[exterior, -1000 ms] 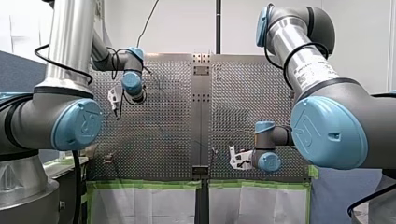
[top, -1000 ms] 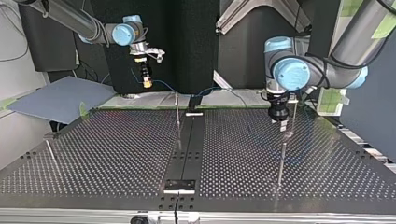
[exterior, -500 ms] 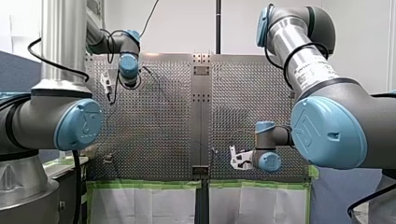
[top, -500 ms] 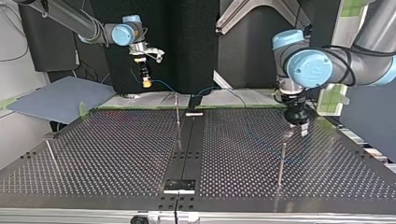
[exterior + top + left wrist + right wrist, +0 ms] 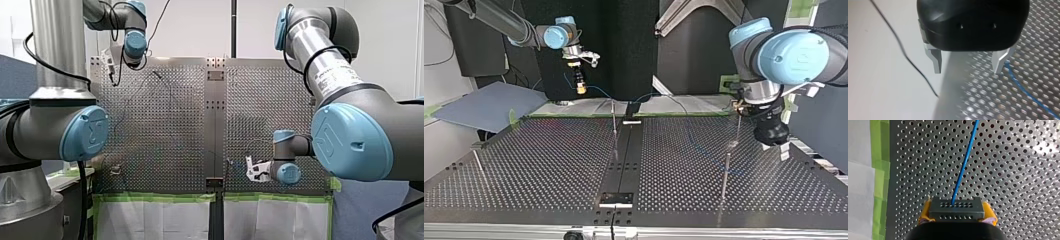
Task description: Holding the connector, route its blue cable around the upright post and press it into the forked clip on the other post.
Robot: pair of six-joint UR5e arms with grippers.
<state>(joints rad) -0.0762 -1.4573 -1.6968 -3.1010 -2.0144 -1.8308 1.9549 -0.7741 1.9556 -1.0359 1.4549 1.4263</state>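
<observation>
My right gripper (image 5: 956, 218) has its yellow pads shut on the grey connector (image 5: 956, 208), and the blue cable (image 5: 964, 162) leaves it over the perforated plate. In the top view my right gripper (image 5: 581, 88) hangs raised at the back left, with the cable (image 5: 596, 91) trailing toward the middle upright post (image 5: 614, 125). A second post (image 5: 725, 172) with a clip head (image 5: 732, 144) stands at that view's right. My left gripper (image 5: 780, 151) is beside it, further right, and stands open (image 5: 967, 71) with nothing between its metal fingers. A stretch of blue cable (image 5: 1023, 88) lies beside it.
A short post (image 5: 478, 162) stands near the plate's left edge in the top view. A black centre strip (image 5: 624, 155) runs down the plate. Green tape (image 5: 879, 157) marks the plate's edge beside my right gripper. A thin black wire (image 5: 905, 53) passes by my left gripper.
My left arm has swung away from the clip post, toward the top view's right and nearer that camera, and up to the far left corner in the front view. My right arm stayed still.
</observation>
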